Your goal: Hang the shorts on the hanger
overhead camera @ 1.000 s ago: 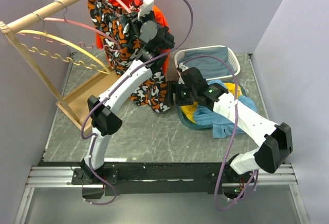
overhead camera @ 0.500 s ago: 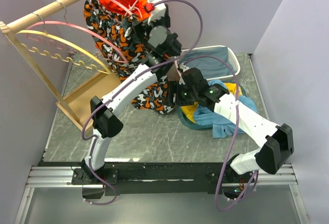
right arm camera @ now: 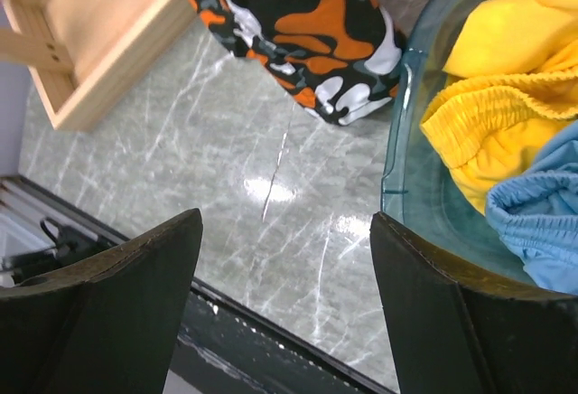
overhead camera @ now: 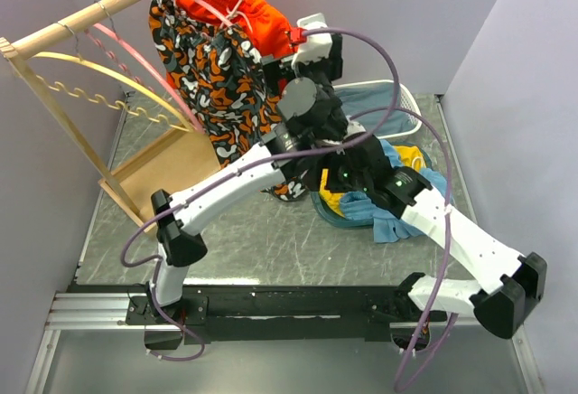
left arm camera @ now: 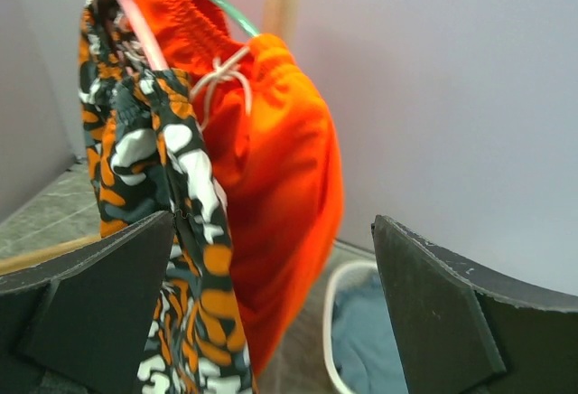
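Shorts [overhead camera: 212,69]: are draped over hanger [left arm camera: 135,19], hung on wooden rack [overhead camera: 90,14] | left gripper [left arm camera: 273,222]: fingers are held wide apart, nothing is gripped | right gripper [right arm camera: 284,222]: held wide apart, nothing is touched

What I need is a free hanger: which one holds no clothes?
The yellow hanger, leftmost: bare. The pink hanger carries the camouflage shorts, the green hanger the orange shorts.

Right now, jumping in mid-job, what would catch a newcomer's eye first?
The camouflage shorts hang on the pink hanger on the wooden rack, top left, against bright orange shorts. The left hand is open facing them; the right hand open over the table beside a clear tub of clothes.
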`<act>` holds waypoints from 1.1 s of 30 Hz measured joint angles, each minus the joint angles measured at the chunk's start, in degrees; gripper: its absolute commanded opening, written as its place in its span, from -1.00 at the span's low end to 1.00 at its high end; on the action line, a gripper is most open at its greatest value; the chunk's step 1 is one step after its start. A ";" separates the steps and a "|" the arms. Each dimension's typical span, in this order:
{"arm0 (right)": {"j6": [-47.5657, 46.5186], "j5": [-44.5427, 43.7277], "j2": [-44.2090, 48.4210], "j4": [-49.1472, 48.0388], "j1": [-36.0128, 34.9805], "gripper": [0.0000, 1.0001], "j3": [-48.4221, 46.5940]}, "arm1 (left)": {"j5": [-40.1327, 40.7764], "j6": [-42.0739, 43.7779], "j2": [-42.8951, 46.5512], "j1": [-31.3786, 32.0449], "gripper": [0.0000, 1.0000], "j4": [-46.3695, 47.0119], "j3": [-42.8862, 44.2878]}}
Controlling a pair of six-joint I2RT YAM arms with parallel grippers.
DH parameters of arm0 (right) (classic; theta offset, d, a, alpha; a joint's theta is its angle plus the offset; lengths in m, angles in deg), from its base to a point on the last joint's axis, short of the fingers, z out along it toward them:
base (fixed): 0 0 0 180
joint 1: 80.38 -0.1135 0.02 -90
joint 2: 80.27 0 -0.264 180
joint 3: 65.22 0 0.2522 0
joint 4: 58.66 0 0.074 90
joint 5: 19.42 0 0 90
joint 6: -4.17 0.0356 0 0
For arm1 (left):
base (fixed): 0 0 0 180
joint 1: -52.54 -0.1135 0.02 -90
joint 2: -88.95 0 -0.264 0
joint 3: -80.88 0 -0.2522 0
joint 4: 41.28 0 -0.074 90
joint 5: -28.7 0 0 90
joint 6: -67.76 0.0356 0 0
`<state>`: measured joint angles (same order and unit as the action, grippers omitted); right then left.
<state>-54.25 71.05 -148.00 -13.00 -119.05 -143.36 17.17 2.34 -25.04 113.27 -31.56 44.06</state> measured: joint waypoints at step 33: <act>13.14 -11.76 27.30 -11.30 0.07 0.67 28.79 | -41.75 -61.37 39.95 11.41 0.93 -48.46 -66.66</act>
<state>-41.12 59.29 -120.70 -24.30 -118.99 -114.57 -24.57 -59.04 14.91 124.68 -80.02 -22.60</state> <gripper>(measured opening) 0.832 0.967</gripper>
